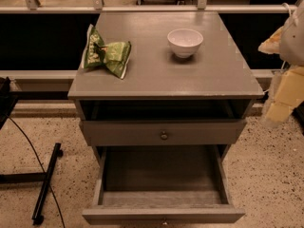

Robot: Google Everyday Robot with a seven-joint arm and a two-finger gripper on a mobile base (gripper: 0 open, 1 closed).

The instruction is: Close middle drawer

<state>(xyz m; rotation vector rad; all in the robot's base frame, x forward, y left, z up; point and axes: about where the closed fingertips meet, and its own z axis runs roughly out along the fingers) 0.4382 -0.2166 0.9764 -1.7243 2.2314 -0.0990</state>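
Speckled floor [270, 175], black stand leg [46, 184] lying at the left. Nearest: the middle drawer [164, 215], pulled far out of the grey desk [156, 80], box bare inside. Above it the upper drawer [142, 133] with a round knob [164, 136], sticking out slightly. On the desk: green chip bag [105, 52] left, white bowl [185, 42] right, well apart. Gripper [284, 101] hangs off the desk's right edge, clear of both drawers; it's parted. Metal railing [142, 7] beyond.

The upper drawer [164, 133] sits seemingly slightly out, the middle drawer [161, 215] wide open below it, with the gripper [285, 96] at the frame's right edge
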